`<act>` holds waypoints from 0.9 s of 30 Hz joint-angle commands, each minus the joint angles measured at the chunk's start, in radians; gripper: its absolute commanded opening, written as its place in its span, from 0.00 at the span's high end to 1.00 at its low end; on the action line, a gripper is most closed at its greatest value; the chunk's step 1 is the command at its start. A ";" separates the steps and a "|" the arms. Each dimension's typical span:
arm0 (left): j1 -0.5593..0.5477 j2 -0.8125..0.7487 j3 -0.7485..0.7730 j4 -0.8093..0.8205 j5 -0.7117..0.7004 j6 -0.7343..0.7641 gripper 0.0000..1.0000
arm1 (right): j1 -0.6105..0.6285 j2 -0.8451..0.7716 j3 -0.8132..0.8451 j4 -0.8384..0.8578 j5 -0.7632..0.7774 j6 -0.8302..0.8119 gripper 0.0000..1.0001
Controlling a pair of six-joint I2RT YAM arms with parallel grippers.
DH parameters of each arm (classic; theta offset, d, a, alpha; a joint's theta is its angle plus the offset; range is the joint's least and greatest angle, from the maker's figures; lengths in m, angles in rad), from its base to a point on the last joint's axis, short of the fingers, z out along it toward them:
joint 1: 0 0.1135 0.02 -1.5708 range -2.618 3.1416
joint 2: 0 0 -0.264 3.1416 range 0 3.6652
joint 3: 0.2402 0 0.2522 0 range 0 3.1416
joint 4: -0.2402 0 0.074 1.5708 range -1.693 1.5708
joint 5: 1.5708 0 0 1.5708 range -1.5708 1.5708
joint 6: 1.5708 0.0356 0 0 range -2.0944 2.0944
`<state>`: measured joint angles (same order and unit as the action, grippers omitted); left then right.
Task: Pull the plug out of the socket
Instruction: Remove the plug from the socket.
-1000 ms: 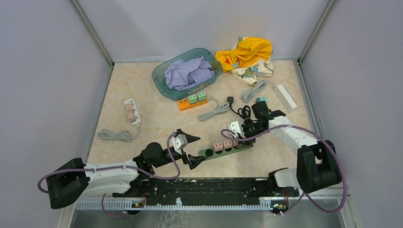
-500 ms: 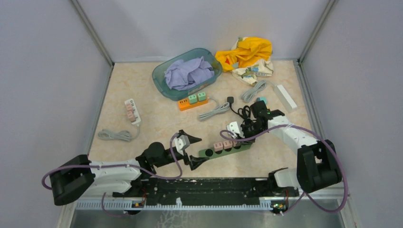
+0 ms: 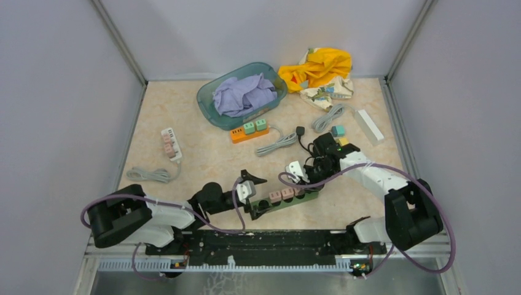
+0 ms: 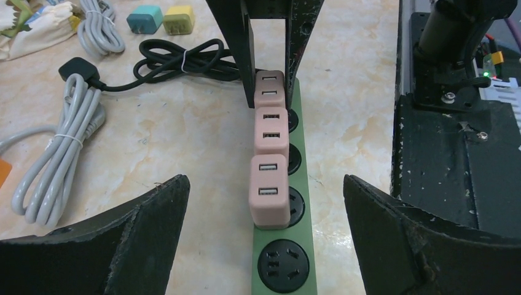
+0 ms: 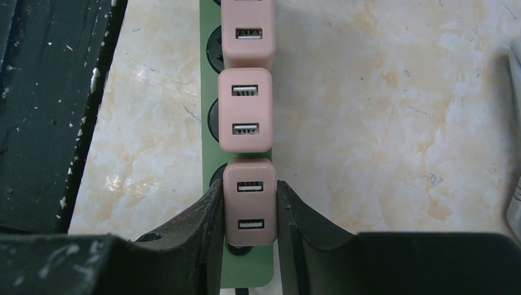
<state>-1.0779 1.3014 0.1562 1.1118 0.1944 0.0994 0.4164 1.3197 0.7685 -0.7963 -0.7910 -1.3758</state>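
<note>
A green power strip lies near the table's front with three pink plugs in a row. My right gripper is shut on the end pink plug, one finger pressed against each side; that plug sits in its socket. From the left wrist view, the same plug shows between the right gripper's black fingers. My left gripper stands wide open astride the strip's other end, apart from the nearest pink plug and an empty socket. From above, the left gripper faces the right gripper.
A teal basket with purple cloth, an orange strip, a white strip, grey cables, a black cable, yellow cloth, a white box and small teal and yellow adapters lie around.
The right gripper has closed on the end pink plug. The left arm has moved only slightly, keeping its open gripper over the strip's other end. The strip shifted slightly.
</note>
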 commanded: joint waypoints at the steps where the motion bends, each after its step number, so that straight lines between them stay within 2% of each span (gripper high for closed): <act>1: -0.005 0.087 0.081 0.042 0.050 0.059 0.00 | 0.041 -0.011 0.044 0.056 -0.081 0.083 1.00; 4: -0.011 0.160 0.137 0.014 0.054 0.062 0.01 | 0.051 -0.013 0.042 0.072 -0.078 0.102 1.00; 13: -0.035 0.246 0.219 -0.095 -0.013 0.077 0.15 | 0.061 -0.007 0.037 0.091 -0.064 0.115 1.00; 21: -0.039 0.288 0.251 -0.137 -0.008 0.086 0.27 | 0.062 -0.004 0.036 0.095 -0.059 0.120 1.00; 25: -0.039 0.300 0.260 -0.148 -0.005 0.089 0.40 | 0.064 -0.004 0.035 0.095 -0.058 0.119 1.00; 27: -0.039 0.305 0.265 -0.159 -0.001 0.088 0.54 | 0.064 -0.003 0.035 0.096 -0.059 0.119 1.00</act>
<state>-1.1103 1.5906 0.3923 0.9688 0.1844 0.1772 0.4694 1.3197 0.7685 -0.7391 -0.7895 -1.2629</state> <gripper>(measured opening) 0.561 0.314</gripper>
